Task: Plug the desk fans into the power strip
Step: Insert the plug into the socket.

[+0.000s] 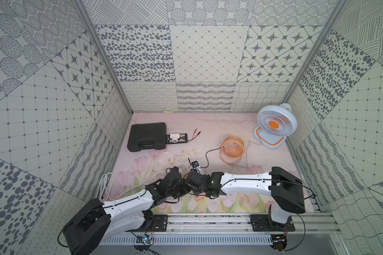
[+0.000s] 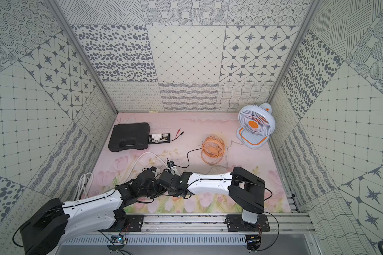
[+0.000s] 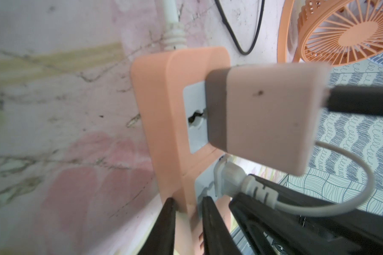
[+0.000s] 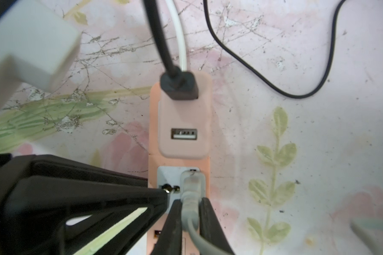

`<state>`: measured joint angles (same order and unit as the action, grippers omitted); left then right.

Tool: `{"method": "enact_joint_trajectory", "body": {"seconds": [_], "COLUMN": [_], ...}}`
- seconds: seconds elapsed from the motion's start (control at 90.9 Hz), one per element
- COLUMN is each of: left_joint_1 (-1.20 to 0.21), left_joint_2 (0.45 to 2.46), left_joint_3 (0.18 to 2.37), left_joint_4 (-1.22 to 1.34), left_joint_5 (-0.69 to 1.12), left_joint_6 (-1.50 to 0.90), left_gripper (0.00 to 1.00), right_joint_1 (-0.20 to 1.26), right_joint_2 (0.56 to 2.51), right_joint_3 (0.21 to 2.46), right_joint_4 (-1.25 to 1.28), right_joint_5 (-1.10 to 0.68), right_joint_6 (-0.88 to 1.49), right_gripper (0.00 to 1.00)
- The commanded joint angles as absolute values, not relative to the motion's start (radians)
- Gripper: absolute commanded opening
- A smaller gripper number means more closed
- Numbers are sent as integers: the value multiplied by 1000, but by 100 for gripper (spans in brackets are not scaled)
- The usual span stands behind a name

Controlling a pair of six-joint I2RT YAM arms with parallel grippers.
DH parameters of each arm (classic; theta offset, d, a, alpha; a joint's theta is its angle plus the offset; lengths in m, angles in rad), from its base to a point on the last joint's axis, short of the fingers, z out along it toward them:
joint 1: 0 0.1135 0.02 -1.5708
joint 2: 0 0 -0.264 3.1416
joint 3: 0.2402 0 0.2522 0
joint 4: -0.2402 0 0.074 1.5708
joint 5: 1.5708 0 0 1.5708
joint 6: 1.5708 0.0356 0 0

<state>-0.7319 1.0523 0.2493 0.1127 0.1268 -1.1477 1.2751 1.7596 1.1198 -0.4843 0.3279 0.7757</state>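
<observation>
The peach-orange power strip (image 3: 164,99) (image 4: 153,132) lies on the flowered mat at mid-front, mostly hidden under both wrists in the top views. My left gripper (image 3: 188,199) is part open over the edge of the strip's near end, one finger on each side. A pale grey plug (image 4: 191,187) (image 3: 228,176) sits in the nearer white socket, and my right gripper (image 4: 191,202) is shut on it. The desk fan (image 1: 274,124) (image 2: 255,123), white with an orange hub, stands at the back right. A thin pale cord runs from it toward the arms.
A pink USB adapter (image 4: 184,132) with a black cable fills the farther socket. A small orange fan (image 1: 232,149) lies mid-mat. A black case (image 1: 146,136) and a small tray (image 1: 176,138) sit at the back left. The strip's white cord (image 1: 105,185) coils at the left wall.
</observation>
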Motion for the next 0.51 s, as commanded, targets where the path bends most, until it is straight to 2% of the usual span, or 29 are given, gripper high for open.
{"method": "enact_joint_trajectory", "body": {"seconds": [0.0, 0.495], "left_joint_1": [-732, -732], "left_joint_2": [1064, 1078], "left_joint_3": [245, 271], "left_joint_4": [-8, -29], "left_joint_5": [88, 81], "left_joint_6": [-1118, -1105], "left_gripper": [26, 26], "right_joint_1": [1294, 1309], "right_joint_2": [1837, 1877], "right_joint_3": [1094, 1083], "right_joint_4": [-516, -552], "right_joint_5": [302, 261], "right_joint_6": [797, 832], "right_gripper": [0, 0]}}
